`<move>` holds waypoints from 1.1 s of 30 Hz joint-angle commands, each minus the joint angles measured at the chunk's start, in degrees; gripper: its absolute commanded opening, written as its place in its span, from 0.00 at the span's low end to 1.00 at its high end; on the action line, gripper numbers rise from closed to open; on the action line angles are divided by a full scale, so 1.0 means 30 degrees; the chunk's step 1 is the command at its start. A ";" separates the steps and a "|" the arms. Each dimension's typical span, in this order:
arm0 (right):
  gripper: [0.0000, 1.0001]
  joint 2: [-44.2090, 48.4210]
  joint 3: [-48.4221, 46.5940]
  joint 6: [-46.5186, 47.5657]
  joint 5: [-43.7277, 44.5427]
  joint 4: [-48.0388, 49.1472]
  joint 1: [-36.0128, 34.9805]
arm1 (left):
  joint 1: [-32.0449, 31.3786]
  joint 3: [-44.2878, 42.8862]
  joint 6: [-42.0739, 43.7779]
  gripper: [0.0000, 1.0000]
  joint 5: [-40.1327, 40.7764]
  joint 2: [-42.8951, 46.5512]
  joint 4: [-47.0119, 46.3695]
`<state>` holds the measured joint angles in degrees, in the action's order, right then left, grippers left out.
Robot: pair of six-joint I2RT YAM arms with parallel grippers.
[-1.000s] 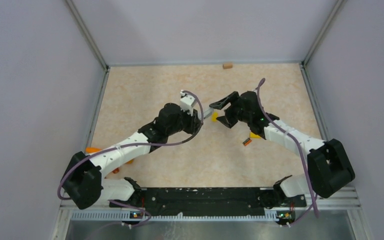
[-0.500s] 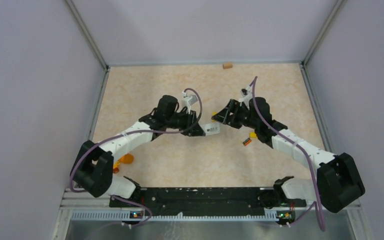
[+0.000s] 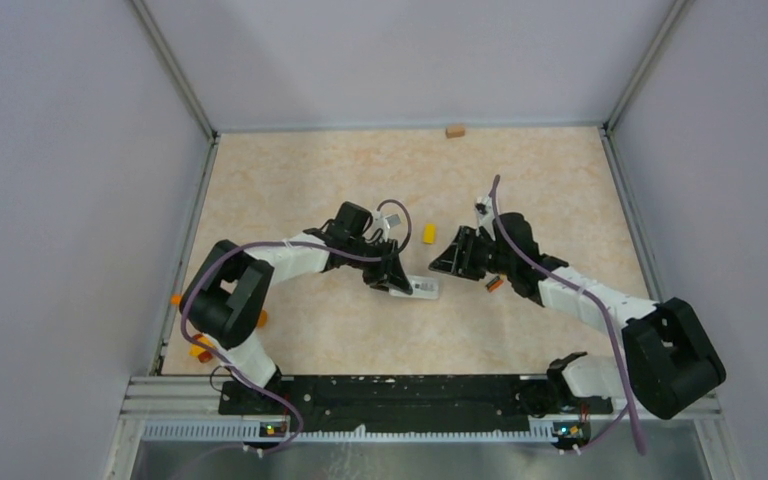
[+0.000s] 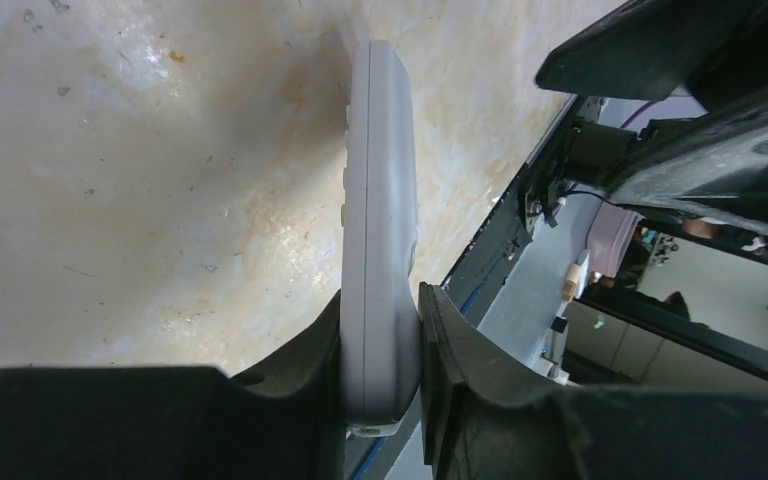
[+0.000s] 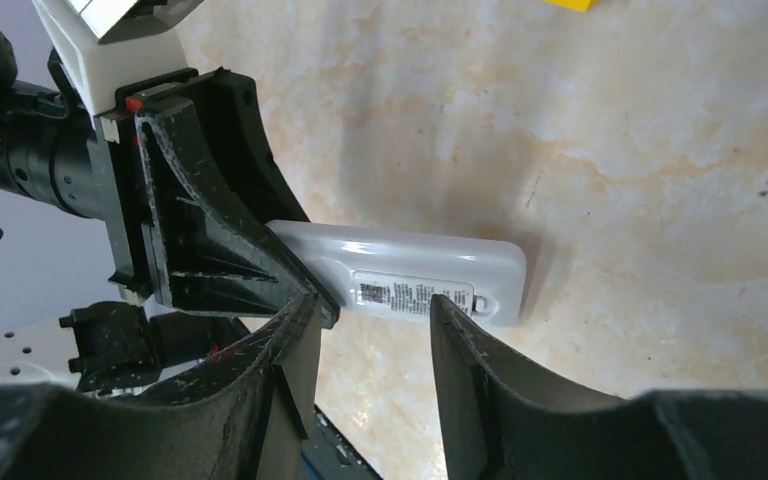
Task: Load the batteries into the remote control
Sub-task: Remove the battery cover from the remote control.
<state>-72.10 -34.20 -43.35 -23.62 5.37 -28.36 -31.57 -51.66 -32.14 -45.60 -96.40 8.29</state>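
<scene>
From above, the left gripper (image 3: pixel 396 280) clamps one end of the white remote control (image 3: pixel 422 288) near the middle of the table (image 3: pixel 310 180). The right gripper (image 3: pixel 447 262) is just beside the free end, with an orange-and-black battery (image 3: pixel 494 284) to its right. At the left wrist, both fingers press the remote's faces. At the right wrist, the jaws stand apart and empty, with the remote's labelled back beyond them.

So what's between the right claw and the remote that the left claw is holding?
Nothing. In the right wrist view the right claw faces the labelled end of the remote control directly, with the left claw at the other end.
</scene>
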 commanded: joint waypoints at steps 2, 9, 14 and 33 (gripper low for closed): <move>0.45 -0.0927 0.0743 -0.0437 -0.0465 0.1209 -0.0068 | 0.0180 -0.1036 -0.0288 0.00 -0.0403 -0.0405 0.0341; 0.44 -0.2592 0.0960 -0.0551 -0.0558 0.2127 -0.0511 | 0.0289 -0.1293 -0.0291 0.00 -0.0305 -0.1405 0.1108; 0.40 -0.3052 0.1121 -0.0665 -0.0259 0.3312 -0.0542 | 0.0345 -0.1393 -0.0425 0.00 -0.0223 -0.1875 0.1610; 0.40 -0.5109 0.3272 -0.2704 -0.2055 0.8805 -0.0544 | 0.0469 -0.1113 -0.0430 0.00 -0.0487 -0.2732 0.1651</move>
<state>-84.51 -28.10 -47.77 -25.61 20.23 -29.45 -29.26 -55.40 -35.11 -49.47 -102.06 11.84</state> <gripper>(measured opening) 0.396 0.299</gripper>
